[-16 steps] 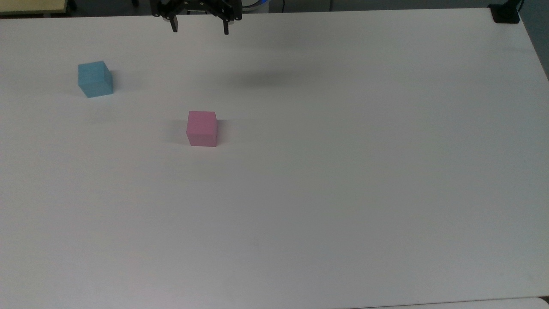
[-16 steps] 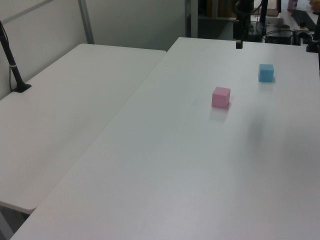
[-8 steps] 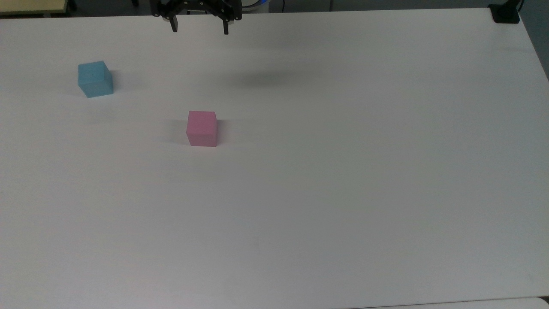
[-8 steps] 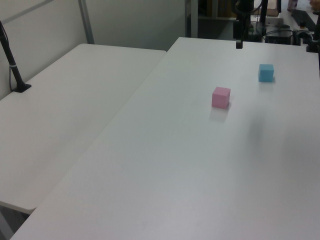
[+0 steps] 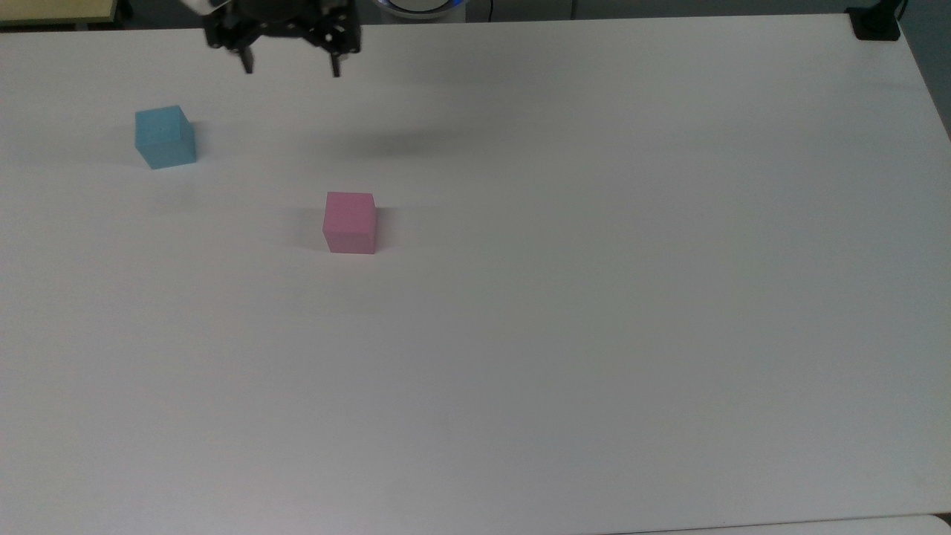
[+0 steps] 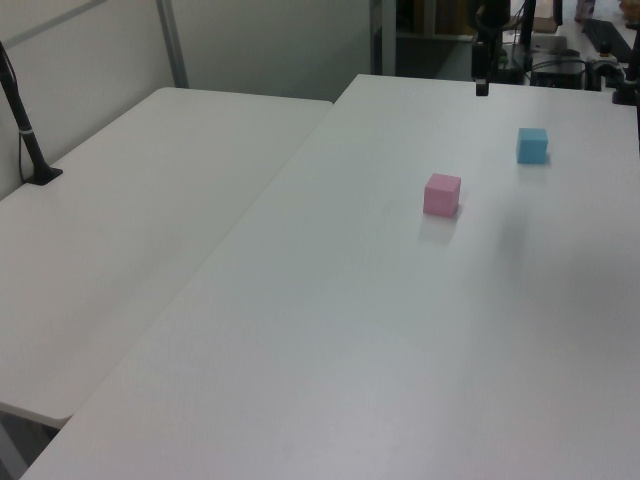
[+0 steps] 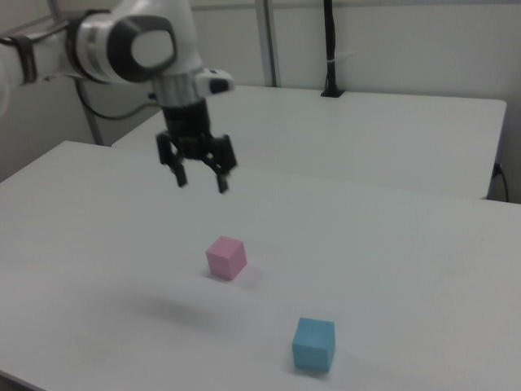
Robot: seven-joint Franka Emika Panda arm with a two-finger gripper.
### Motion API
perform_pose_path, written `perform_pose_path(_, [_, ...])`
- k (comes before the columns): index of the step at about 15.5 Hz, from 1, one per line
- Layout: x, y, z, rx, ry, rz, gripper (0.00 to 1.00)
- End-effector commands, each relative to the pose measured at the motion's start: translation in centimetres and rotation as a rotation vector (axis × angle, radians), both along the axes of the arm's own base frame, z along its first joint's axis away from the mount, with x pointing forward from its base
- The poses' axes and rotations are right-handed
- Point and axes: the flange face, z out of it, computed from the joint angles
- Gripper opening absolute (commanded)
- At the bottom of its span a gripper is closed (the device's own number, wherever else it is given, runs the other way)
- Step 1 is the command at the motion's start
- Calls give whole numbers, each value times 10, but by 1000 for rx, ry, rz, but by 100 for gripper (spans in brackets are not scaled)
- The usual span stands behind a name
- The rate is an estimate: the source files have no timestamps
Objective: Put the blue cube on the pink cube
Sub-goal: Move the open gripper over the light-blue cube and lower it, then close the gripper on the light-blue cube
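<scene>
On the broad white table point(image 5: 594, 297), the small matte pink cube point(image 5: 349, 222) sits flat and alone toward the top view's left of centre; in the right view it point(image 7: 225, 257) lies near the middle of the table surface. The small matte light-blue cube point(image 5: 165, 137) rests on the table farther back and toward the top view's left, well apart from the pink cube; in the right view it point(image 7: 314, 344) is the nearest thing to the camera, and in the left view it point(image 6: 532, 145) sits beyond the pink cube point(image 6: 442, 194). Farthest back in the top view, the black two-finger gripper point(image 5: 291, 67) hangs in the air above the table's far edge, fingers pointing down and spread wide apart with nothing between them and touching nothing; the right view shows it point(image 7: 200, 182) hovering well above both cubes.
</scene>
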Motion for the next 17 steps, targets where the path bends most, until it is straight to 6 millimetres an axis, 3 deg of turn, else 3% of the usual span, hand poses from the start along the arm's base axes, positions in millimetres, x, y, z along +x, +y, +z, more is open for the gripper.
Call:
perform_pose_path(1, [-13, -69, -38, -10, -11, 87, 100])
perform_pose_path(7, [-36, -163, -108, -41, 17, 129, 100])
perform_pose_path(8, [-47, -187, -123, -50, 37, 143, 100])
perform_pose_path(10, [-59, -210, -144, -58, 48, 169, 100])
perform_pose_path(13, [-67, -229, -177, -72, 62, 218, 100])
perform_pose_path(17, [-72, -240, -199, -67, 101, 248, 100])
